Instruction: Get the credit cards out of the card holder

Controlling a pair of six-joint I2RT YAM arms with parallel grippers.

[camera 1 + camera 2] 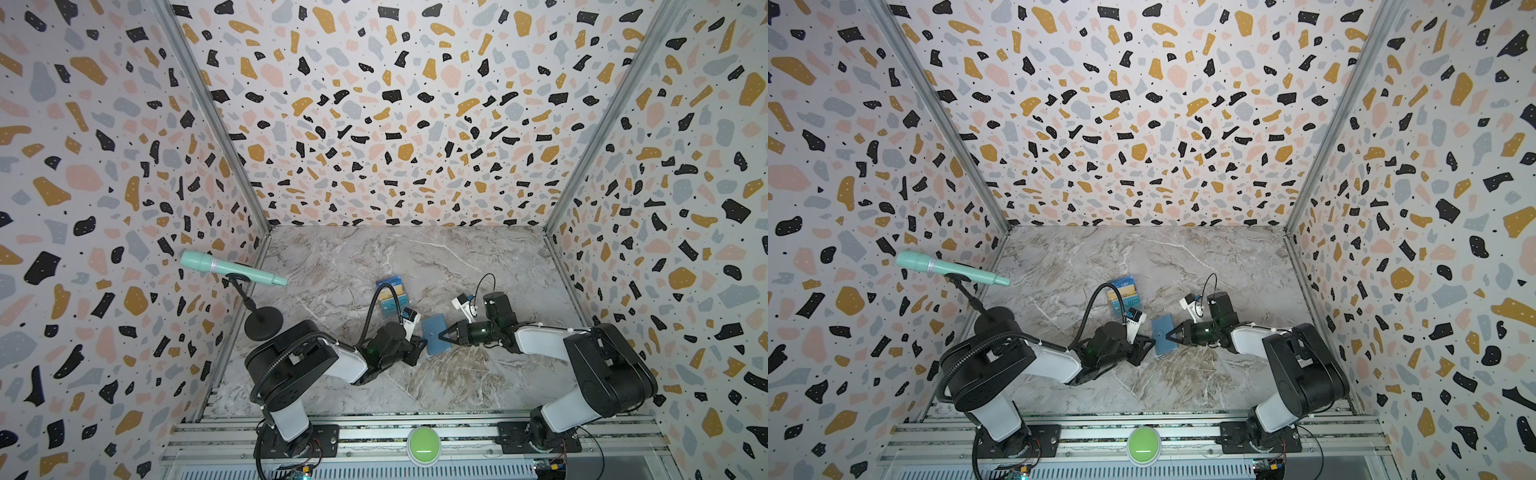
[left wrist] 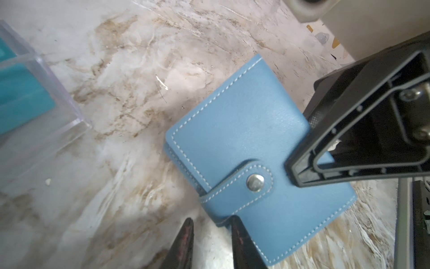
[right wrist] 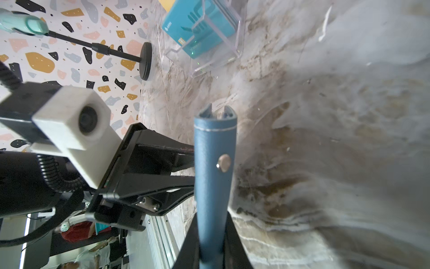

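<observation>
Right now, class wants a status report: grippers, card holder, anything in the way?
Right gripper shut on card holder. Left gripper at the holder's edge, grip unclear. Holder still snapped shut. Nothing blocking.

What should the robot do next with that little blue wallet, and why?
Probably pull the snap tab open with the left gripper. The card holder is snapped closed, the right gripper pinches one edge, and the left gripper's jaws sit by the tab.
</observation>
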